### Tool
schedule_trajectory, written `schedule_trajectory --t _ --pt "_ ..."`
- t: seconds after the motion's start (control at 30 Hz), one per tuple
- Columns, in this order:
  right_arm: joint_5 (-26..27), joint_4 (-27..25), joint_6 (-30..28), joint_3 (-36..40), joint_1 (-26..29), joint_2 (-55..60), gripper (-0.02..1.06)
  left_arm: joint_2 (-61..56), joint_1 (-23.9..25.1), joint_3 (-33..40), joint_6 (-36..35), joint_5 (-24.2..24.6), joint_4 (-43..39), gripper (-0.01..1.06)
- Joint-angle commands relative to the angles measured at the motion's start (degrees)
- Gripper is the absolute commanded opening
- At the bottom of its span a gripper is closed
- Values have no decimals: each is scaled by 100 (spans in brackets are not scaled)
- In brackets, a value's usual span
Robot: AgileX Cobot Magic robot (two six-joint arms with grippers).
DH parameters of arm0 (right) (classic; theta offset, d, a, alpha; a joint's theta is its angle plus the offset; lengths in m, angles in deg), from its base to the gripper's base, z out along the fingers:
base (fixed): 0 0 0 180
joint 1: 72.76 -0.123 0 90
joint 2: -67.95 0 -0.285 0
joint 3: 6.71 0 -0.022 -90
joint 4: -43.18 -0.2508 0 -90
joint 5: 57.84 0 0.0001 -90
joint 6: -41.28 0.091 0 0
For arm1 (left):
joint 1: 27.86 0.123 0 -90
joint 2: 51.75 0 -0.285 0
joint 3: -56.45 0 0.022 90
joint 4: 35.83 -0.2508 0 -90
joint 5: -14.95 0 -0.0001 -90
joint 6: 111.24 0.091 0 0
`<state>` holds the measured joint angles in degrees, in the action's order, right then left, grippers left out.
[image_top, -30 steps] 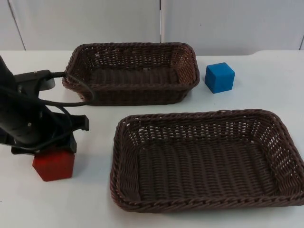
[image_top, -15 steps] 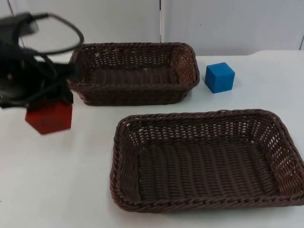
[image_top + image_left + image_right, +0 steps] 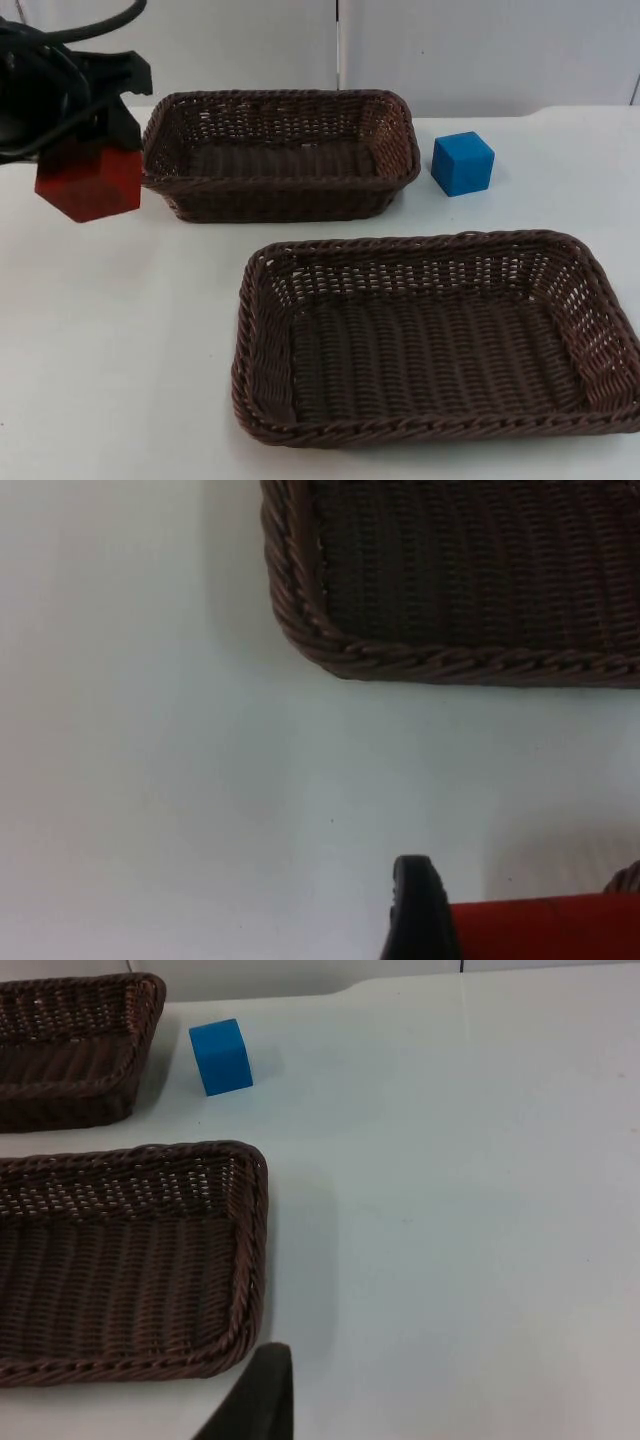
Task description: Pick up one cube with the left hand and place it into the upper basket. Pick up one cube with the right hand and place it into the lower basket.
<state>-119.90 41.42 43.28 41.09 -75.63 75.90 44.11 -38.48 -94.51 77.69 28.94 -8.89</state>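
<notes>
Left gripper [image 3: 95, 140] raised red cube [image 3: 88, 181] higher.

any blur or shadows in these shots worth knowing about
Top view: the left gripper and its red cube, the blue cube and both baskets are crisp. Left wrist view: mostly sharp, the red cube cut off by the frame. Right wrist view: sharp, with a faint shadow beside the lower basket.
</notes>
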Motion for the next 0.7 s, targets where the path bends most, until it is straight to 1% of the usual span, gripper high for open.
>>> schedule_trajectory --t 0.0,0.43,0.67 --pt "42 30 -31 -9 34 -16 105 -60 -23 -28 -23 -84 26 0" --pt "42 30 -31 -9 34 -16 105 -60 -23 -28 -23 -157 -60 0" --pt "42 30 -31 -9 34 -16 105 -60 -23 -28 -23 -486 -60 0"
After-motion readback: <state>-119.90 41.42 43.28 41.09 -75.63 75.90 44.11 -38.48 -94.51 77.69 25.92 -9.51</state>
